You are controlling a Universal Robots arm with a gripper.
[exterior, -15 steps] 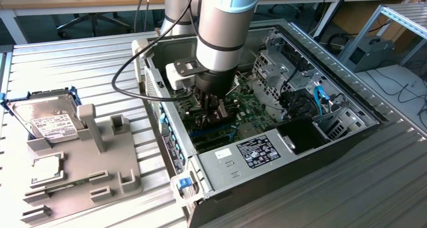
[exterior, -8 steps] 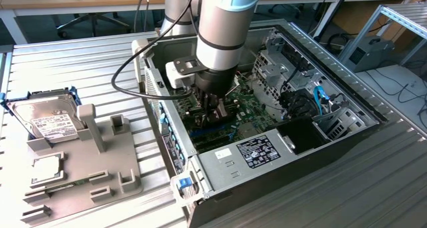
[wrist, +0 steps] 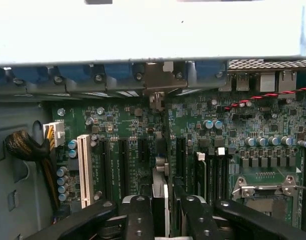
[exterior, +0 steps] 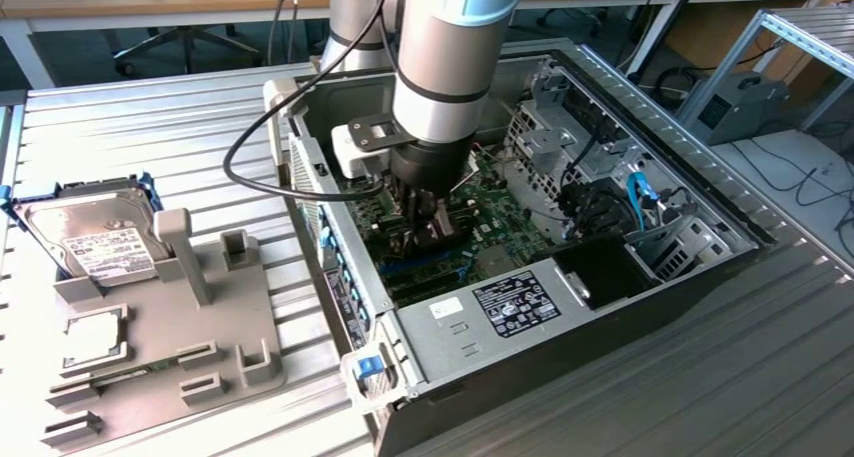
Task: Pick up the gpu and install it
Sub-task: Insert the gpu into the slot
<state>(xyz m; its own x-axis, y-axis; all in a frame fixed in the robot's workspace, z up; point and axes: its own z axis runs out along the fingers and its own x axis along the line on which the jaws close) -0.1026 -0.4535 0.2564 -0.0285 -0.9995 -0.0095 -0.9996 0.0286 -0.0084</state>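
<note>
The arm reaches down into the open computer case [exterior: 667,277], and its hand [exterior: 430,227] sits low over the green motherboard [exterior: 514,222]. In the wrist view the two black fingers [wrist: 137,217] are drawn in close on the gpu [wrist: 161,200], a thin card seen edge-on between them, so the hand is clamped on it. The card stands upright and runs away from the camera toward the case's rear wall, where its silver bracket [wrist: 165,76] lines up with the row of blue slot covers [wrist: 117,70]. Its lower edge appears to meet a black expansion slot on the board, though the fingers hide whether it is fully seated. A white slot [wrist: 84,170] lies well to one side, and the empty CPU socket [wrist: 265,187] to the other.

In the exterior view the arm's wrist covers most of the card. On the ribbed tabletop [exterior: 147,127] at the exterior view's left, a grey fixture [exterior: 174,347] holds a hard drive [exterior: 96,239] with a white label and a small square chip [exterior: 96,339].
</note>
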